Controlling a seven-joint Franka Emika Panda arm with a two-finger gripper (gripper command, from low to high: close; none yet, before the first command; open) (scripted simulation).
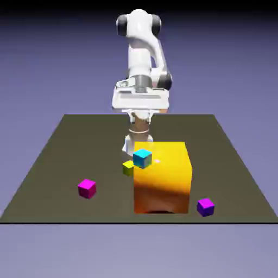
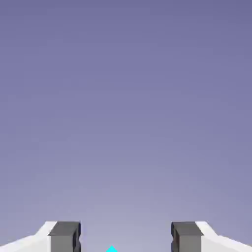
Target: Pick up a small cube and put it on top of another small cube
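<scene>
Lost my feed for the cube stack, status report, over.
Gripper open, empty, facing backdrop. Violet-purple cube untouched at table's near edge, exterior view's right. Big orange-yellow block between arm and cube.

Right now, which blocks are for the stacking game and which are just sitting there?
For the job:
- purple cube
- gripper, open and holding nothing
- one other small cube to stack on; I can't tell which

Maybe just lying about:
- pink cube
- blue cube
- yellow cube
- big orange block

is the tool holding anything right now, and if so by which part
Nothing is held. In the hand view the tool is open, only backdrop between its fingers; a cyan tip shows at the bottom edge. The small violet-purple cube sits on the table.
</scene>
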